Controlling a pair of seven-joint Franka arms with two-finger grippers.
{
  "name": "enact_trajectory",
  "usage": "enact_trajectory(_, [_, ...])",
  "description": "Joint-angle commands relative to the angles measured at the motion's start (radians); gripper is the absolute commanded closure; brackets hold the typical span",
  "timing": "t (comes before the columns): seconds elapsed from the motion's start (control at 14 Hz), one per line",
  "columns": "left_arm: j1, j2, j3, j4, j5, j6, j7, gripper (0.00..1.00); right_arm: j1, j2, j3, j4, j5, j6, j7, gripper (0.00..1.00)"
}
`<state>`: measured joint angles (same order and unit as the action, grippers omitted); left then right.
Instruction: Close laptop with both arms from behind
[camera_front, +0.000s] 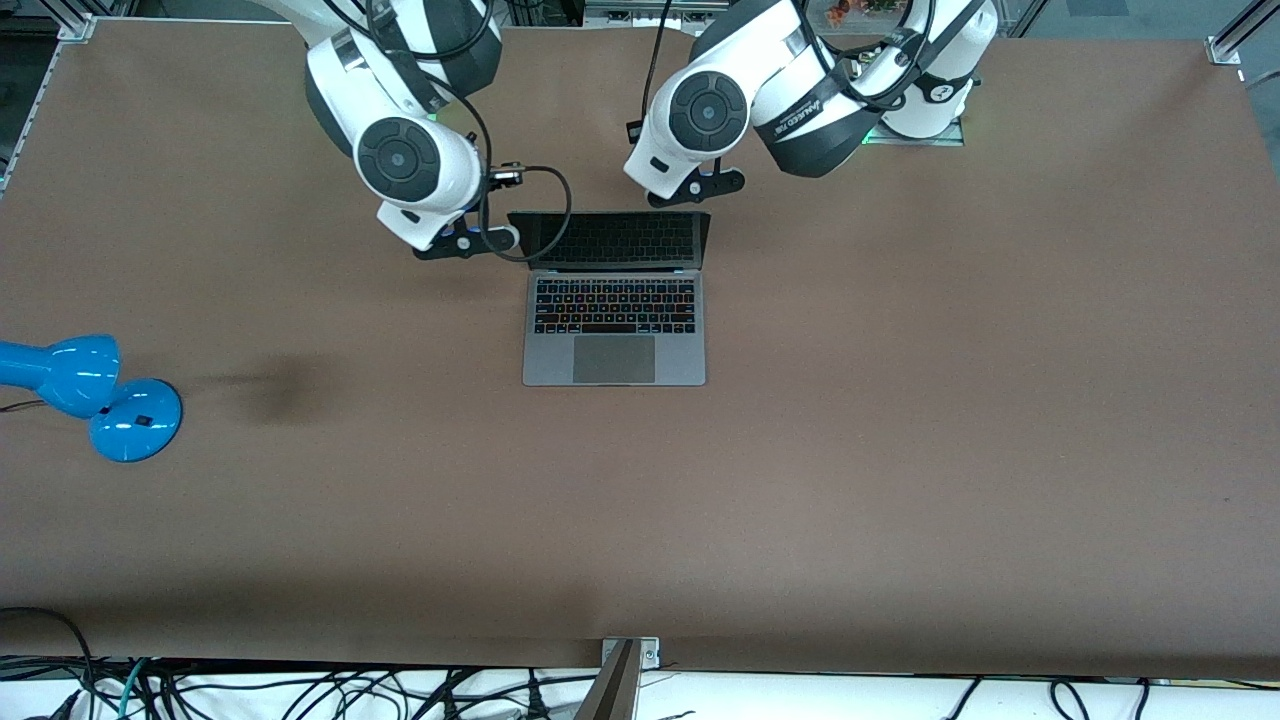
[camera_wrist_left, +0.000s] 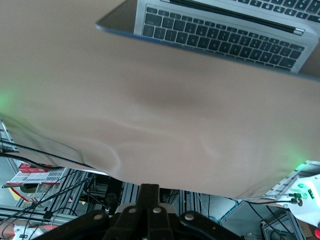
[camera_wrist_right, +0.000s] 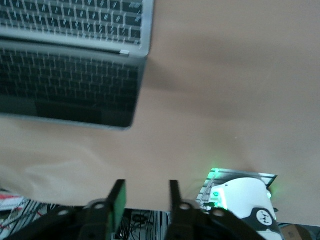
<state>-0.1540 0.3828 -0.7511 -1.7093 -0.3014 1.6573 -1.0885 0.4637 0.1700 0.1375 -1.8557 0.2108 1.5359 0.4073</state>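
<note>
the laptop (camera_front: 614, 335) lies open mid-counter (camera_front: 900, 400), trackpad nearest the front camera, dark screen tilted up toward the robots' bases. a blue lamp (camera_front: 95, 395) sits at the right arm's end. the right tool (camera_wrist_right: 145, 197), prongs apart with nothing between, and the left tool (camera_wrist_left: 149, 192), pressed together and empty, hover over bare counter by the screen's corners.

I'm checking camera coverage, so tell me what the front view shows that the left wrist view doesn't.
Only the front view shows the blue lamp at the right arm's end of the table, both arms, and the laptop's trackpad. Both views show the left hand, shut on nothing, and the frame clutter past the table edge. Both show the open laptop and the brown table.
</note>
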Motion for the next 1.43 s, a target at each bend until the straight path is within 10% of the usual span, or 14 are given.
enact_trajectory(0.0, [0.002, 0.037, -0.007, 0.007, 0.060, 0.025, -0.014, 1.00, 0.007, 0.034, 0.036, -0.008, 0.019, 0.027, 0.045, 1.00])
enact_trajectory(1.36, [0.008, 0.232, 0.075, 0.126, 0.234, 0.088, 0.004, 1.00, 0.007, 0.190, 0.028, 0.118, -0.048, 0.197, 0.005, 1.00])
